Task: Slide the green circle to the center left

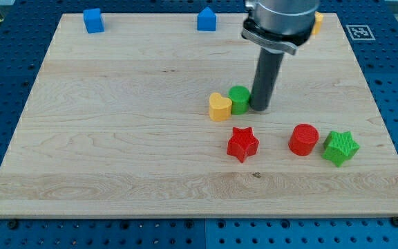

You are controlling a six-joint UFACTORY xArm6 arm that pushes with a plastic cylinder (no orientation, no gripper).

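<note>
The green circle (239,99) sits near the board's middle, touching the yellow heart (219,107) on its left. My tip (260,107) stands right against the green circle's right side. The rod rises from there toward the view's top.
A red star (242,144) lies below the green circle. A red circle (303,140) and a green star (340,147) sit at the lower right. Two blue blocks (92,20) (206,19) and a yellow block (316,23), partly hidden by the arm, line the wooden board's (116,138) top edge.
</note>
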